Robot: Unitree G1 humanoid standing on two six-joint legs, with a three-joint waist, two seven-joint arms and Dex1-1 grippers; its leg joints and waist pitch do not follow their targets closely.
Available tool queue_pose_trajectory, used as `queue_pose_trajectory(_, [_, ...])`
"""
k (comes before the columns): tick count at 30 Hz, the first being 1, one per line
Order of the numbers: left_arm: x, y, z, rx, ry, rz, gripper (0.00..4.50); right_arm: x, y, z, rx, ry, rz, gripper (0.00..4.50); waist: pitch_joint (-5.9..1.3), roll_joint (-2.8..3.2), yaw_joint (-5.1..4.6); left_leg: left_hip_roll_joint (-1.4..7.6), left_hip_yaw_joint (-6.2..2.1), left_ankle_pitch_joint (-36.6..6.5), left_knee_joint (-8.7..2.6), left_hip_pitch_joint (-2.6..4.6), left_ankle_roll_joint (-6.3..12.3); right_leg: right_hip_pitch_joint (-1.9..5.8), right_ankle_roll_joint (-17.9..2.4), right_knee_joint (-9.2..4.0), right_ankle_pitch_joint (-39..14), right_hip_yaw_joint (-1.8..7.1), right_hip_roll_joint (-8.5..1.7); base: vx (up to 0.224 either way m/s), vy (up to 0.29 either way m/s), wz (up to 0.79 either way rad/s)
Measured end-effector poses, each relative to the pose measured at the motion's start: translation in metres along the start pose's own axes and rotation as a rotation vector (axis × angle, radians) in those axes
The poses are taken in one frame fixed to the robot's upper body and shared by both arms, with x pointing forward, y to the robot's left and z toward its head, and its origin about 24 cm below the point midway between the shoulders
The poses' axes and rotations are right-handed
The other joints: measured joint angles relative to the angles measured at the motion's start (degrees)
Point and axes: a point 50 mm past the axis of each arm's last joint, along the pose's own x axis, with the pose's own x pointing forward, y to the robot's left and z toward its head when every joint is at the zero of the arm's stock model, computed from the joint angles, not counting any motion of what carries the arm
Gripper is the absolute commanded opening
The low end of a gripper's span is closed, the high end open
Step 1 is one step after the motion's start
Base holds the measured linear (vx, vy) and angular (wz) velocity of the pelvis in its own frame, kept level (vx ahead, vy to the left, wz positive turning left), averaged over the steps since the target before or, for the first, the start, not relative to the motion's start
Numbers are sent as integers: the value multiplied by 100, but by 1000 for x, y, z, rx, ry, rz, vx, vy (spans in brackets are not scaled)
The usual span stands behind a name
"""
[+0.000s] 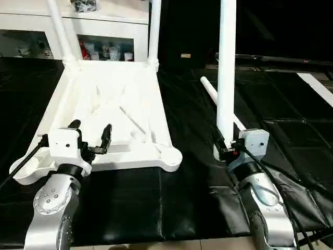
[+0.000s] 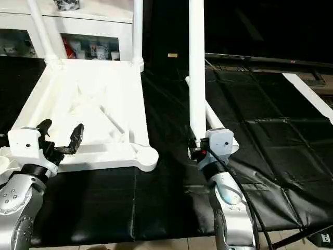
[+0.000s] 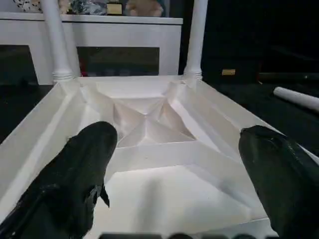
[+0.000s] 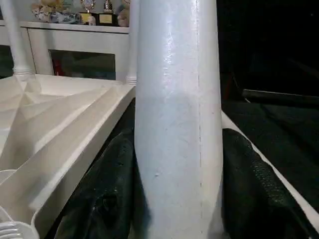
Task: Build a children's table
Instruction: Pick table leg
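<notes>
- Tabletop (image 1: 112, 112): white plastic, lying upside down on the black-covered bench (image 1: 171, 198), ribbed underside facing up, round sockets at the corners; the near right corner socket (image 1: 170, 156) stands empty.
- Two fitted legs: far left leg (image 1: 61, 31) and far right leg (image 1: 154, 31), both white tubes standing upright in the far corner sockets.
- Held leg (image 1: 227, 67): white tube, upright, to the right of the tabletop and apart from it, its lower end low by the bench.
- Loose leg (image 1: 210, 92): lying flat on the bench behind the held one, running away toward the far left.
- Right gripper (image 1: 225, 150): fingers clamped on the lower part of the held leg, one black finger (image 4: 107, 194) on each side of the tube.
- Left gripper (image 1: 91, 134): fingers spread wide with nothing between them, poised over the near left part of the tabletop's underside.
- White cabinet (image 1: 112, 36): glass doors, behind the bench, small items on its shelves.
- White strip (image 1: 317, 88): lying on the bench at the far right.
</notes>
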Motion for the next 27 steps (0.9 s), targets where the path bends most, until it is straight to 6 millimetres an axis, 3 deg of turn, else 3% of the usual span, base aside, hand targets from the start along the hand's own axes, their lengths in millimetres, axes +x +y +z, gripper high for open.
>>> queue_pose_trajectory(27, [0, 0, 0, 0, 0, 0, 450, 0, 0, 0, 0, 0, 0, 193, 0, 0, 0, 0, 0, 0, -5, -1, 0, 0, 0, -2, 0, 0, 0, 0, 0, 0])
